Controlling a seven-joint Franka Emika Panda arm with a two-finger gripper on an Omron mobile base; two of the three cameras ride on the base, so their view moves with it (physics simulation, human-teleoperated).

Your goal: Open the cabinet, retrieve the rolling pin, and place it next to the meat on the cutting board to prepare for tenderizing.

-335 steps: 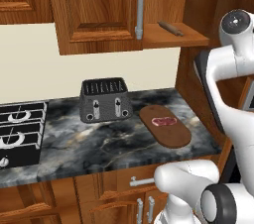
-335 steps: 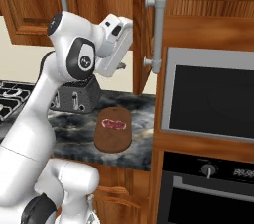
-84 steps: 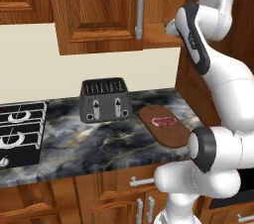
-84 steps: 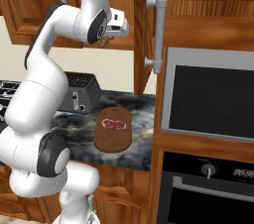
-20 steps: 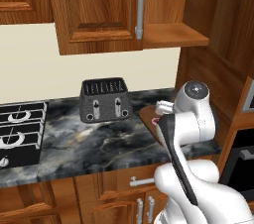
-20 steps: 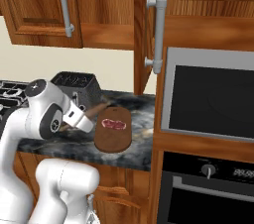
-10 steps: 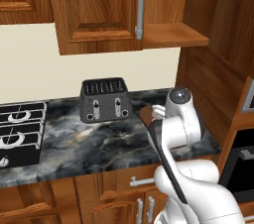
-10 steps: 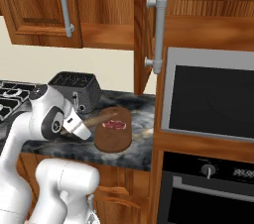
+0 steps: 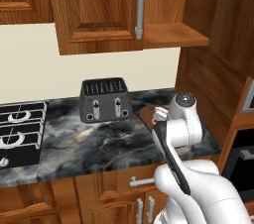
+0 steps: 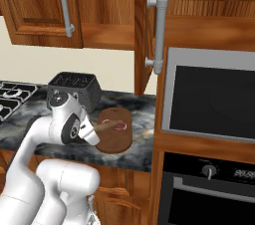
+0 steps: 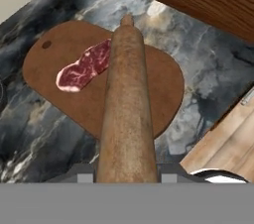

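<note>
My gripper [image 10: 93, 133] is shut on the rolling pin [image 11: 126, 114], a brown wooden rod that points away from the hand, held low over the cutting board [image 11: 59, 69]. The pin's far end [image 10: 108, 125] reaches beside the meat [image 10: 119, 126]. In the hand view the meat [image 11: 84, 67] lies just left of the pin, near the board's middle. The oval cutting board [image 10: 115, 139] rests on the dark marble counter. The cabinet [image 9: 99, 10] stands open above, with a bare shelf [image 9: 171, 34] and its right door [image 10: 160, 30] swung out. In the left base view my arm covers most of the board [image 9: 148, 114].
A black toaster [image 9: 105, 100] stands behind and left of the board. The gas hob [image 9: 17, 131] lies at the counter's left end. A built-in microwave [image 10: 211, 99] and oven [image 10: 209, 194] fill the tall unit right of the board. The counter's front edge [image 10: 124, 162] is close to the board.
The hand has come down and forward with the rolling pin. The pin's tip now lies over the board beside the meat. Meat and board have not moved.
</note>
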